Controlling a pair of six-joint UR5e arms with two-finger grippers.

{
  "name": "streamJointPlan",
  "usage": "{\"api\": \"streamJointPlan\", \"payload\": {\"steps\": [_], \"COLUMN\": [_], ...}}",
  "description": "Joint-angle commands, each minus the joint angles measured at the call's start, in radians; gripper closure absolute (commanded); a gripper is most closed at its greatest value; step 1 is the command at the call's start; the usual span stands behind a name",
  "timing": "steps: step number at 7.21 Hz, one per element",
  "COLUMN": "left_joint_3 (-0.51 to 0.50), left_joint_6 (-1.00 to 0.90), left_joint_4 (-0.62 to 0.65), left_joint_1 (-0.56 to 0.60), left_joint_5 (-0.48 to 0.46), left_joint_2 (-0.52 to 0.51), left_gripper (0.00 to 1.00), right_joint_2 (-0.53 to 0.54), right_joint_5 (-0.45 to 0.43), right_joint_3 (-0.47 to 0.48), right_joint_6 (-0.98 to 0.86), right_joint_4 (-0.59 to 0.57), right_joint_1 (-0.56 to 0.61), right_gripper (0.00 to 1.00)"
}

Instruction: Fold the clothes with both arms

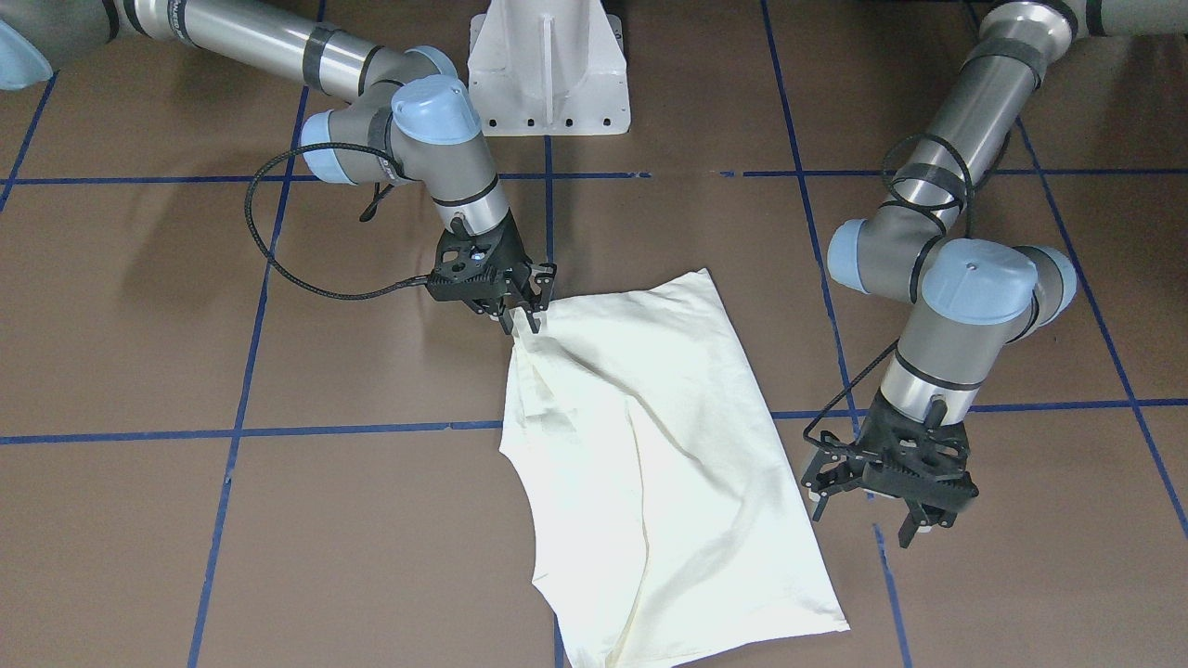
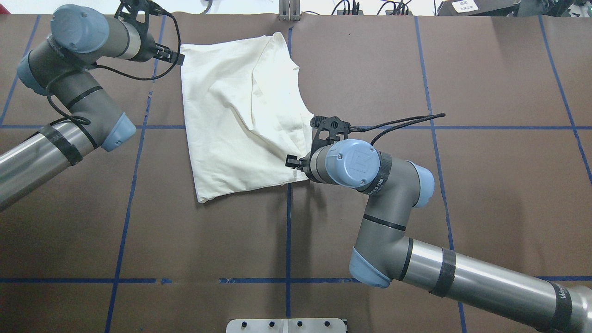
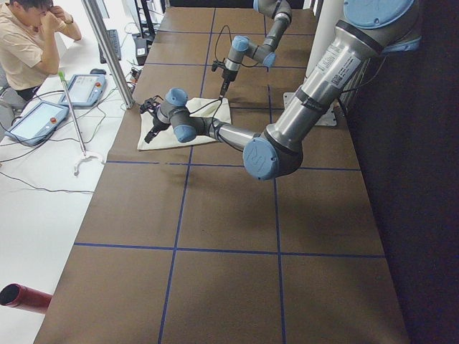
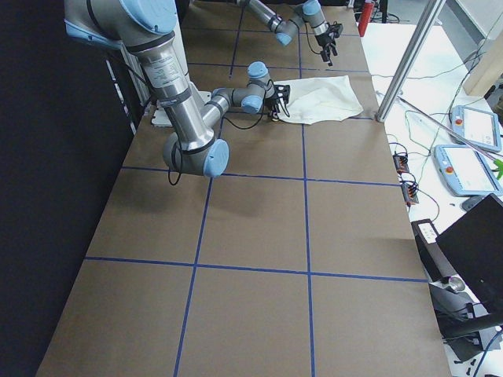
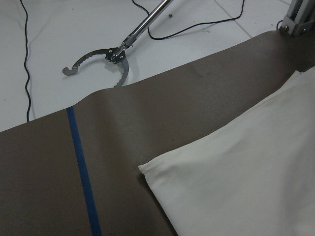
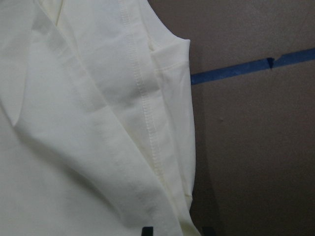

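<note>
Right fingers (image 1: 531, 314) part open around the shirt (image 1: 650, 436) edge; left fingers (image 1: 913, 531) spread, holding nothing.
Shirt lies creased, plain cream side up, on the table (image 1: 278, 520) across a blue tape line (image 1: 371, 430). The edge at the right fingers is at the end nearer the white base (image 1: 548, 65). Left fingers hover just off the shirt's opposite side; they don't touch it.
</note>
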State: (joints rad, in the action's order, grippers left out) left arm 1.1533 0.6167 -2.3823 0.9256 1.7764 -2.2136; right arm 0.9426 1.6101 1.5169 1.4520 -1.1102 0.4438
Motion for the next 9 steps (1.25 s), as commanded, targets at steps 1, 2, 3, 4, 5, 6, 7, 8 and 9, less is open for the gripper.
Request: {"api": "streamJointPlan", "payload": {"steps": [1,2,3,4,5,6,7,8,9], "left_joint_3": [0.0,0.0,0.0,0.0,0.0,0.0,0.0,0.0,0.0], "left_joint_6": [0.0,-0.002,0.0,-0.002,0.0,0.0,0.0,0.0,0.0], "left_joint_4": [0.0,0.0,0.0,0.0,0.0,0.0,0.0,-0.002,-0.002], "left_joint_1": [-0.001,-0.001,-0.001,-0.001,-0.002,-0.001,-0.002,-0.002,-0.002], "left_joint_5": [0.0,0.0,0.0,0.0,0.0,0.0,0.0,0.0,0.0], "left_joint_2": [0.005,0.006,0.006,0.006,0.006,0.005,0.005,0.006,0.006], "left_gripper": [0.0,0.0,0.0,0.0,0.0,0.0,0.0,0.0,0.0], "right_joint_2": [0.002,0.001,-0.001,-0.001,0.001,-0.001,0.017,0.05,0.098], "right_joint_5": [-0.001,-0.003,-0.003,-0.004,-0.009,-0.01,-0.018,-0.047,-0.073], "right_joint_3": [-0.001,-0.001,-0.001,0.0,0.006,0.019,0.034,0.066,0.121], "right_joint_6": [-0.001,0.001,0.002,0.002,0.002,0.004,0.017,0.045,0.106], "right_joint_4": [0.0,0.0,0.0,0.0,0.001,0.001,0.001,0.001,0.001], "right_joint_1": [-0.005,-0.005,-0.005,-0.005,-0.004,0.003,0.004,-0.002,-0.031], "right_gripper": [0.58,0.83,1.0,1.0,1.0,1.0,1.0,1.0,1.0]}}
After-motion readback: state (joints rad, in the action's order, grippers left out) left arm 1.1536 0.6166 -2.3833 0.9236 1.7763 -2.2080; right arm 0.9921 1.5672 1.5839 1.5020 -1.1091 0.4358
